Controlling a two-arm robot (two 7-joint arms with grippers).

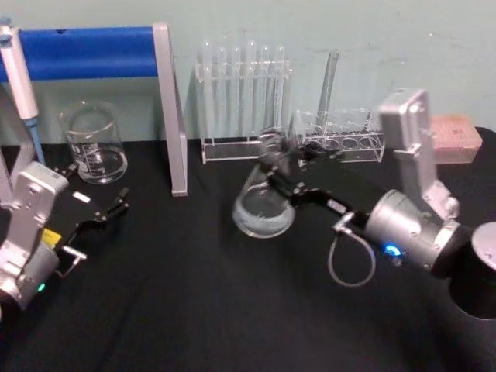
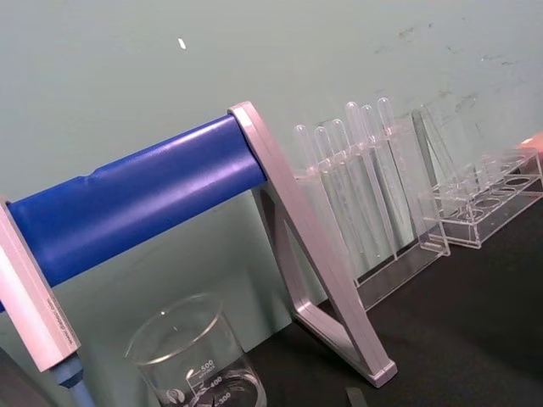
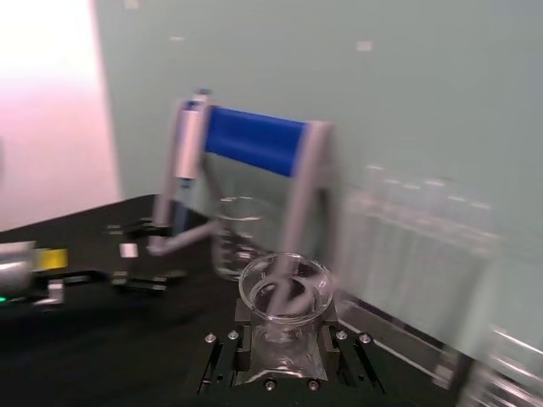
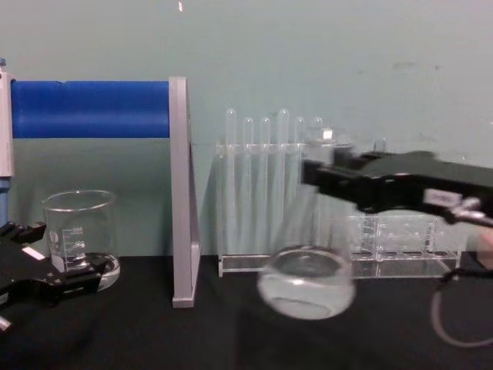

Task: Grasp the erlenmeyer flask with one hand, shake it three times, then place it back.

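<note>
Where the head view looks down on the black table (image 1: 194,310), the right gripper (image 1: 283,159) reaches in from the right edge to centre frame, its fingers closed on the neck of the erlenmeyer flask (image 1: 263,208). The flask leans, its round base down and to the left of the neck. Behind it stand a test tube rack (image 1: 244,101) and a lower clear rack (image 1: 345,141). A beaker (image 1: 94,143) and a blue-barred stand (image 1: 167,108) occupy the upper left. The left gripper (image 1: 99,226) lies at the lower left, fingers parted and holding nothing, well apart from the flask. In the left wrist view the blue-barred stand (image 2: 136,199) crosses the frame, with the beaker (image 2: 199,365) at the bottom and the test tube rack (image 2: 356,195) to the right. In the right wrist view the flask (image 3: 284,318) sits at bottom centre, seen from above its lip, the right gripper (image 3: 284,360) pressing its neck from both sides; the left gripper (image 3: 140,254) shows at middle left, jaws apart. In the chest view the right gripper (image 4: 327,173) enters from the right edge at mid-height, and the flask's base (image 4: 308,284) hangs below it at lower centre; whether it touches the table cannot be told.
</note>
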